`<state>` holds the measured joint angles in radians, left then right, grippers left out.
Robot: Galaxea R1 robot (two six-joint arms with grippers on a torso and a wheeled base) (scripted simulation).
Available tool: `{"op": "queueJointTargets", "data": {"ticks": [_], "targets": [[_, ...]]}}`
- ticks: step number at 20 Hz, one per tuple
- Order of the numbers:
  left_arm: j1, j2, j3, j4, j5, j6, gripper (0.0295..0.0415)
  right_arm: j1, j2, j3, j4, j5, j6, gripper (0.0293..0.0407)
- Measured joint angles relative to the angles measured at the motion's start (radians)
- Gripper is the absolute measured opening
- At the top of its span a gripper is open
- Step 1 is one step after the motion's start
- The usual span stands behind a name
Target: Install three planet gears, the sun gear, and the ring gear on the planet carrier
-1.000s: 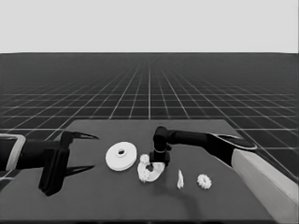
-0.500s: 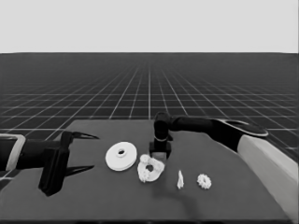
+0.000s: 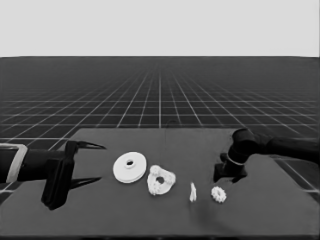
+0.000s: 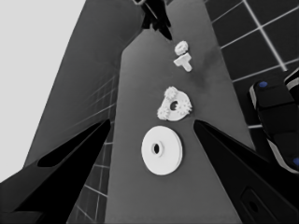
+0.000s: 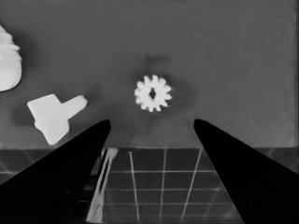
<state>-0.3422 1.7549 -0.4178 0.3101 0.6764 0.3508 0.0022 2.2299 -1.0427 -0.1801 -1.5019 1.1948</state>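
Note:
The smaller round part (image 3: 161, 180) lies mid-table with small gears seated on it, and it shows too in the left wrist view (image 4: 175, 105). To its left lies the larger round part (image 3: 130, 167), bare. One loose gear (image 3: 218, 194) rests to the right, beside a thin white piece (image 3: 193, 192). My right gripper (image 3: 227, 176) hovers just behind and above that gear (image 5: 153, 93), open, with nothing between its fingers. My left gripper (image 3: 100, 162) waits open over the table's left end, apart from every part.
The table's front edge and the floor grid run close below the loose gear in the right wrist view. Dark machinery with blue lights (image 4: 275, 121) stands past the table's edge. The right arm (image 3: 285, 147) reaches in over the table's right side.
The right gripper has left the smaller round part and swung right, ending over the loose gear. The left arm has stayed put.

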Motion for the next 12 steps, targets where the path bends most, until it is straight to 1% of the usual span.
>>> {"op": "queueJointTargets", "data": {"ticks": [2, 3, 4, 5, 7, 12], "targets": [[0.000, 0.000, 0.000, 0.000, 0.000, 0.000, 0.0385, 0.000, -0.005, 0.000, 0.001, 0.001, -0.007, 0.0385], [0.000, 0.000, 0.000, 0.000, 0.000, 0.000, 0.0385, -0.094, 0.007, -0.033, -0.091, 0.042, -0.020, 0.0385], [0.000, 0.000, 0.000, 0.000, 0.000, 0.000, 0.0385, -0.156, 0.021, -0.065, -0.142, 0.070, -0.032, 0.0385], [0.000, 0.000, 0.000, 0.000, 0.000, 0.000, 0.0385, -0.190, 0.031, -0.089, -0.170, 0.087, -0.040, 0.0385], [0.000, 0.000, 0.000, 0.000, 0.000, 0.000, 0.0385, -0.219, 0.042, -0.114, -0.193, 0.105, -0.049, 0.0385], [0.000, 0.000, 0.000, 0.000, 0.000, 0.000, 0.0385, -0.232, 0.047, -0.127, -0.205, 0.114, -0.053, 0.0385]]}}
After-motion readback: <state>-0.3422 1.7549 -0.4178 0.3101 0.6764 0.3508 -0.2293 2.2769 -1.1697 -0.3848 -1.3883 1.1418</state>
